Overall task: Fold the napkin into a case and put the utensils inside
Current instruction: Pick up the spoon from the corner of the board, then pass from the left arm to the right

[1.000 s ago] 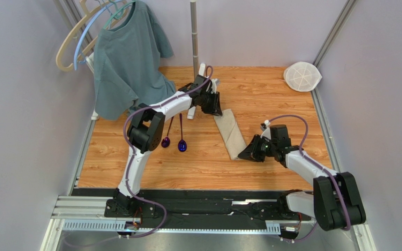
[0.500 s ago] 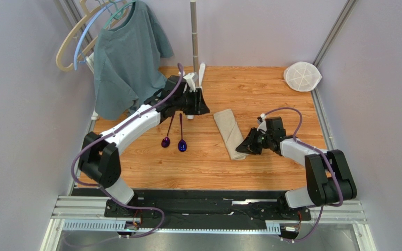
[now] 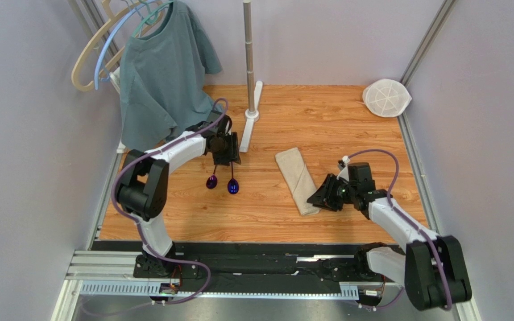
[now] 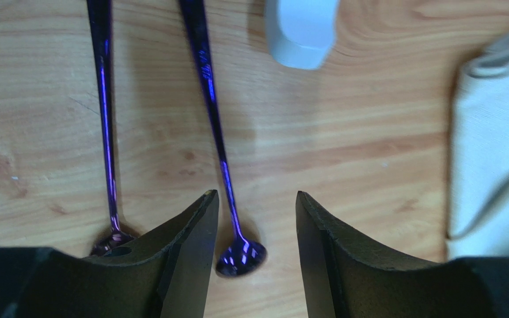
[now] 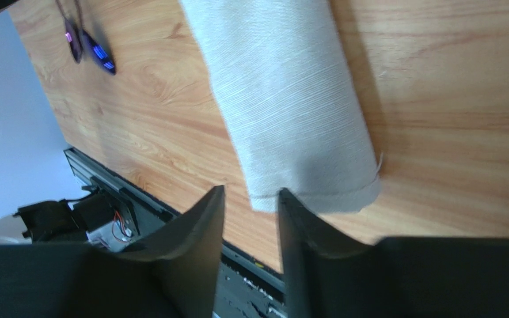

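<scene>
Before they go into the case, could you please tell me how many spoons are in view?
2. They lie side by side on the table: one spoon nearer the shirt, the other spoon nearer the folded napkin. None seems hidden.

Found the case [image 3: 297, 180] lying on the table [image 3: 347, 127] near its middle, slanted from far-left to near-right. Saw the left spoon [image 3: 211, 180] and the right spoon [image 3: 233, 186] side by side well left of the case, apart from each other, bowls toward the near edge, handles running back. Noted the left gripper [image 3: 228, 160] above those handles, and the right gripper [image 3: 314, 199] just beside the case's near end, on its right. Spotted the pole [image 3: 247, 47] standing behind the spoons, its base just right of the left gripper. Found the T-shirt [image 3: 162, 80] hanging at the far left and the mesh disc [image 3: 386, 97] in the far right corner, well apart from the case.
</scene>
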